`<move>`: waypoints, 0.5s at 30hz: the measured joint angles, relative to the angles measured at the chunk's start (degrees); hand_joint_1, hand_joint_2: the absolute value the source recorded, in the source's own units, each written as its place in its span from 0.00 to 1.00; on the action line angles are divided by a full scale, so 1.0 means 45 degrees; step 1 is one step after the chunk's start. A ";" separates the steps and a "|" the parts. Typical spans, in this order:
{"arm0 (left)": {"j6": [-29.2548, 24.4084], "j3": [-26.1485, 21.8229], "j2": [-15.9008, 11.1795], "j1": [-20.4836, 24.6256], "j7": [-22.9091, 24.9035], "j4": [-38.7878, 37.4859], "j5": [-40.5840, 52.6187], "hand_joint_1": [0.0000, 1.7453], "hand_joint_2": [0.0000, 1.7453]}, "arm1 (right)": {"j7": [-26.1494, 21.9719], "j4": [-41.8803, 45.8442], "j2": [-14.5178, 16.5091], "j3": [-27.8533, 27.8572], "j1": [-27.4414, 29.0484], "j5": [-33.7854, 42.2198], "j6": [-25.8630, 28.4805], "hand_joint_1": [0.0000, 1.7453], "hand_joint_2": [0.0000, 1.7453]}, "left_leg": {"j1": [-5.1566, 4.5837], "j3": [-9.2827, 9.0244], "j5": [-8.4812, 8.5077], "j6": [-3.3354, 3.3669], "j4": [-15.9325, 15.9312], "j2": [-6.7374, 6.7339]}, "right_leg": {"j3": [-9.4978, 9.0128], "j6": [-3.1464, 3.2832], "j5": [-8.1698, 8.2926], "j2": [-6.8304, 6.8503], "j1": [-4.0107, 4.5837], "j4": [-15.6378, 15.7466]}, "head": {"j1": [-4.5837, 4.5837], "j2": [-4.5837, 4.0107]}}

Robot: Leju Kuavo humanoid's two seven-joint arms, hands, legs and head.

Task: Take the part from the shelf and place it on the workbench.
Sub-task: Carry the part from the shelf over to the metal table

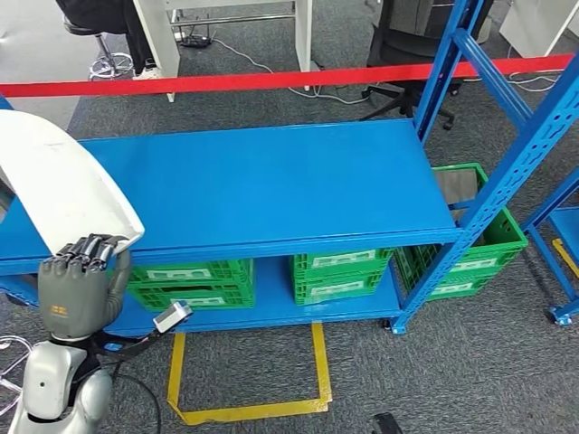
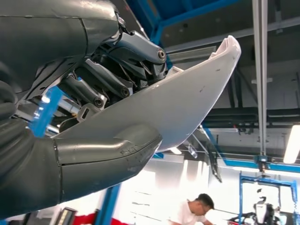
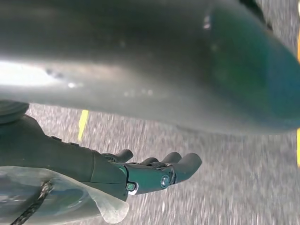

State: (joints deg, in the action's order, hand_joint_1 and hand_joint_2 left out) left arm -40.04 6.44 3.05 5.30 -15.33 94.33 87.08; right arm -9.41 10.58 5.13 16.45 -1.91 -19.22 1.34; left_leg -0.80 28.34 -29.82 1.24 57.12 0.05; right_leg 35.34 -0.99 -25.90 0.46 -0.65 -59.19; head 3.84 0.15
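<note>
The part [image 1: 58, 185] looks like a thin, stiff moulded shell, probably plastic and light for its size; its smooth glossy skin would likely be slippery, and its length would make it swing and lever against a grip taken at one end. Judged so, the best hold is across a narrow edge with the thumb under and the fingers over, as it is held now, though a hold nearer the middle would steady it more. It is white, long and curved like a cowl or fairing, broad in the body and tapering to a blunt tip, with a few small dark scuffs on the underside in the left wrist view. It sits off the shelf [image 1: 273, 181], raised above the shelf's left end, in the left hand [image 1: 79, 285], whose fingers [image 1: 89, 249] curl over its lower edge while the thumb [image 2: 106, 154] presses from below. The right hand [image 3: 148, 173] hangs over grey carpet with its fingers loosely extended, slightly apart, holding nothing. Green crates [image 1: 341, 271] stand on the lower tier.
</note>
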 joint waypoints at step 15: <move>-0.0033 -0.2390 -0.0571 -0.2329 -0.3237 0.1338 -0.2429 1.00 1.00 | 0.0263 -0.0015 0.0714 -0.0078 -0.0045 -0.1183 0.0862 0.00 0.00 | 0.0114 0.1763 0.1484 -0.0337 0.0272 -0.0100 | -0.1812 -0.0081 -0.1446 -0.0233 0.0013 0.0406 | 0.0222 0.0000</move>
State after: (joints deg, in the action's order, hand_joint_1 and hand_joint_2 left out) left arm -40.19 -4.32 0.49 -5.18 -29.90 100.35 76.15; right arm -8.23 10.51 8.34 16.10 -2.12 -24.55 5.22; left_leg -0.29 36.27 -23.14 -0.27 58.34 -0.40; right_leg 27.19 -1.35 -32.41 -0.59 -0.59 -57.36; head 4.84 0.15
